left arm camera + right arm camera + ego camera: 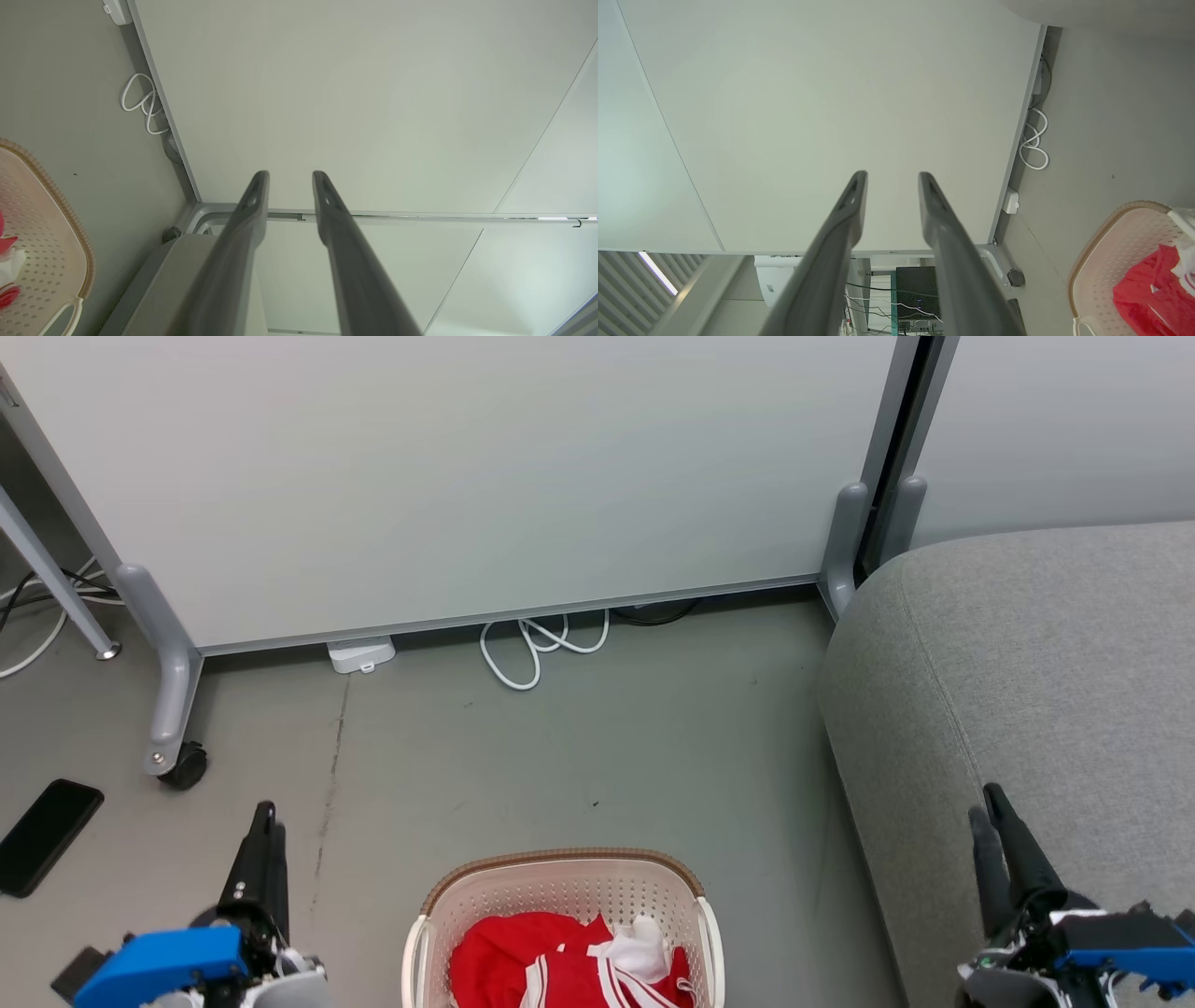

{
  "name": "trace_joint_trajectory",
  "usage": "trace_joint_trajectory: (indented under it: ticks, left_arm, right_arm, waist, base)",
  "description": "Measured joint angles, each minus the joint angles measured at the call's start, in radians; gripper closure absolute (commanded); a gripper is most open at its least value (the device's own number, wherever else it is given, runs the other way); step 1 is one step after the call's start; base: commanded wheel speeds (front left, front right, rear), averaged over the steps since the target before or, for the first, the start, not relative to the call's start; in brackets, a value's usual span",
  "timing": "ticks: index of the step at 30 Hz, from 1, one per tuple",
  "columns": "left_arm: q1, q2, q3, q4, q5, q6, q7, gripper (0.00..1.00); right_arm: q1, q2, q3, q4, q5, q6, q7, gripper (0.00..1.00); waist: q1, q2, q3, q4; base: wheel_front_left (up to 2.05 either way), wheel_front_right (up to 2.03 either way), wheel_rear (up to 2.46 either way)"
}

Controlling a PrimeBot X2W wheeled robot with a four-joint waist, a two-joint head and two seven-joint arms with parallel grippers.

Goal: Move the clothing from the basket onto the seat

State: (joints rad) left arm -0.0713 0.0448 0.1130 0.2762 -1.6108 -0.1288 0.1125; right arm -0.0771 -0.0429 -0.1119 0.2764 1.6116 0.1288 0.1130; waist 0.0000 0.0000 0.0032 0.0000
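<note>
While the red clothing lies bunched inside the basket, both arms hang apart from it, one on either side. The basket stands on the floor at the bottom middle of the head view, near the left side edge of the grey seat, with a strip of bare floor between the two. White stripe trim and a crumpled white patch show on top of the red heap, which sits below the brown rim. The left gripper hovers over the floor to the left of the basket and points toward the pale wall panel. In the left wrist view its fingers stand a moderate way apart, with only the panel visible through the gap. The right gripper hovers above the near part of the seat, close to its left edge, and also points toward the panel. Its fingers are likewise parted by a moderate gap and hold nothing. A looped white cable lies on the floor along the foot of the panel. A black phone rests on the floor at the far left, near a caster wheel of the panel's stand.
</note>
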Motion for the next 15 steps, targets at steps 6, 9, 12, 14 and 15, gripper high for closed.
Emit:
trace_joint_trajectory:
  ticks: [6, 9, 12, 14, 15]
  left_arm:
    - [0.025, -0.006, -0.01, 0.001, 0.008, 0.0, -0.023, 0.0]
    - [0.025, -0.006, -0.017, -0.008, 0.036, 0.0, -0.037, 0.0]
    - [0.024, -0.006, -0.021, -0.017, 0.078, 0.0, -0.053, 0.0]
    - [0.023, -0.006, -0.025, -0.023, 0.113, 0.0, -0.062, 0.0]
    - [0.023, -0.006, -0.025, -0.023, 0.113, 0.0, -0.062, 0.0]
  right_arm:
    - [0.018, 0.002, 0.01, 0.01, -0.008, -0.001, -0.021, 0.0]
    - [0.018, 0.002, 0.016, 0.003, -0.026, -0.001, -0.037, 0.0]
    - [0.017, 0.002, 0.022, -0.005, -0.063, -0.001, -0.053, 0.0]
    - [0.016, 0.002, 0.025, -0.013, -0.094, -0.001, -0.062, 0.0]
    - [0.016, 0.002, 0.025, -0.013, -0.094, -0.001, -0.062, 0.0]
  waist:
    - [0.0, 0.0, 0.001, 0.001]
    - [-0.0001, 0.0, 0.002, 0.002]
    - [0.0, 0.0, 0.003, 0.003]
    - [0.0, 0.0, 0.005, 0.004]
    - [0.0, 0.0, 0.005, 0.004]
  base:
    - [0.0, 0.0, 0.0]
    - [0.0, 0.0, 0.0]
    - [0.0, 0.0, 0.0]
    - [0.0, 0.0, 0.0]
    - [0.0, 0.0, 0.0]
